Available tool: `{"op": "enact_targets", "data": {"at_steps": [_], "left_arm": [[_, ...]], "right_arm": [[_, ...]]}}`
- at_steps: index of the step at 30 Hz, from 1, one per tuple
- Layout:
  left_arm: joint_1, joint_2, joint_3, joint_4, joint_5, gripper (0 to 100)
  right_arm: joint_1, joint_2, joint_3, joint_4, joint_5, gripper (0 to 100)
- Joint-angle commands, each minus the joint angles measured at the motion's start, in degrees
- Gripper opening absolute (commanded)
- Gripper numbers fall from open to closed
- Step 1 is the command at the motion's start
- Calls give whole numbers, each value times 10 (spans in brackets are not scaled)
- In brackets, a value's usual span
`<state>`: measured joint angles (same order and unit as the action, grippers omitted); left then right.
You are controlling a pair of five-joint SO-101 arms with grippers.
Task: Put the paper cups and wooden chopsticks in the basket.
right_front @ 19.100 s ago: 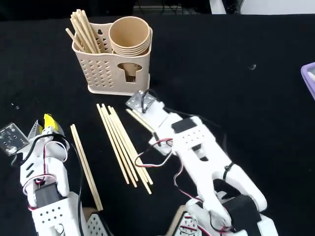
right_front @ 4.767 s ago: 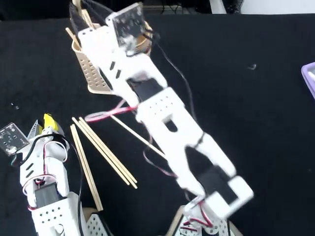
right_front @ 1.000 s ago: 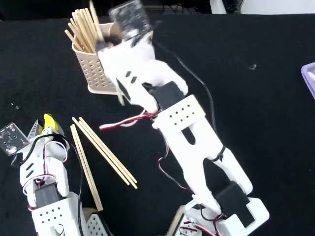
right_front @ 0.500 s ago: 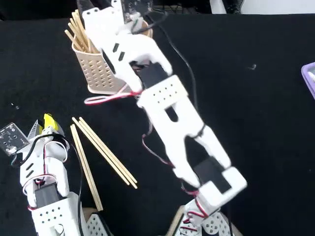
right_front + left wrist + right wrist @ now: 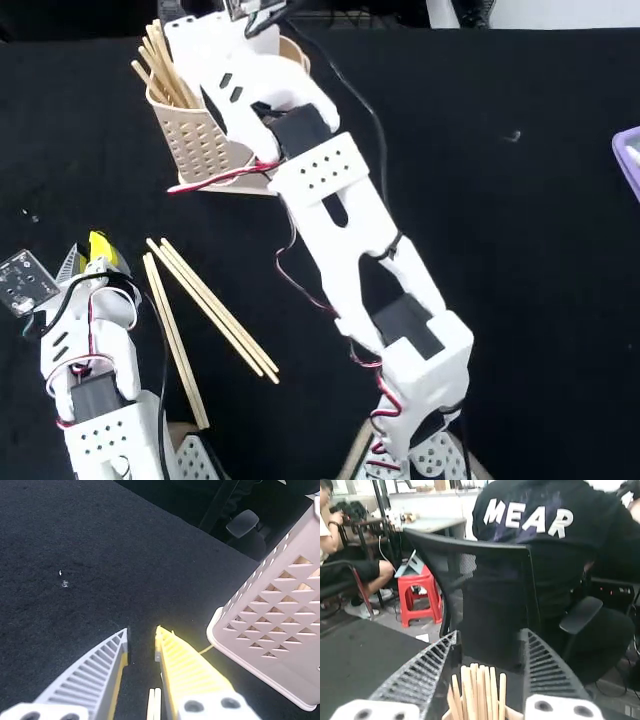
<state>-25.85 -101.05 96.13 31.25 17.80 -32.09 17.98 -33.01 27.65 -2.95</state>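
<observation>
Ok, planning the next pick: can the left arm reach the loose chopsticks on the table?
Probably yes: the loose chopsticks lie uncovered on the table close beside the left pincer, with nothing between them.

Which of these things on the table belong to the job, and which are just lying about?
Part of the job:
- basket
- wooden chopsticks in the basket
- loose chopsticks on the table
- paper cup, mostly hidden by the arm

Just lying about:
- purple object at the table's edge
- office chair and red stool in the room behind
</observation>
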Motion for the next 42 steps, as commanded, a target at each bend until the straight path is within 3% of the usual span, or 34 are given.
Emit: {"op": "enact_targets", "data": {"at_steps": [1,4,11,16,22,27,31,37,42], "left_arm": [[5,-6,14,-10,-4,105],[5,-6,14,-10,-4,105],[5,-6,14,-10,-4,105],[2,-6,14,-9,-4,105],[1,-5,14,-9,-4,105],[0,-4,14,-9,-4,105],[0,-4,14,-9,-4,105],[0,-5,14,-9,-4,105],[0,-6,14,-9,-4,105]], "right_arm": [[9,-15,-97,84,-4,165],[8,-38,-152,208,-4,128],[-35,-87,-158,617,-4,139],[-91,-94,-64,680,31,184],[-137,-166,190,594,33,185],[-140,-294,542,344,32,186],[-182,-393,751,186,32,188],[-269,-436,866,107,32,189],[-262,-436,902,53,34,262]]}}
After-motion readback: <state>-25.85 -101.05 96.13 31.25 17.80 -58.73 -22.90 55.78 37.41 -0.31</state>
